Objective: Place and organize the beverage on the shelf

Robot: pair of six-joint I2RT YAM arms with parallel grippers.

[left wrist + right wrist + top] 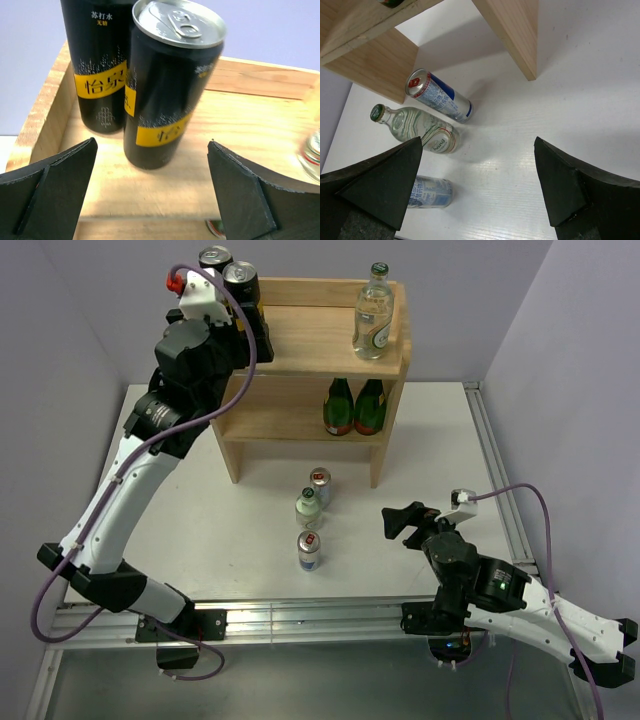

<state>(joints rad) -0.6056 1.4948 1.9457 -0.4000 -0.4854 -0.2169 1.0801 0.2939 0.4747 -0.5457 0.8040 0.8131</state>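
Shelf (310,340) top board: two black cans (241,280) upright at upper left, clear bottle (374,312) at right. Two green bottles (355,407) on lower tier. Table (200,510), mid-frame: silver can (320,483), capped bottle (309,508), second can (309,550) in a line. Left arm (130,470) stretched up to the top board, left jaws wide open either side of the nearer black can, gripping nothing. Right arm (480,585) low at lower right, right jaws wide open, empty.

2 black cans (240,278) block shelf (310,340) left — middle free
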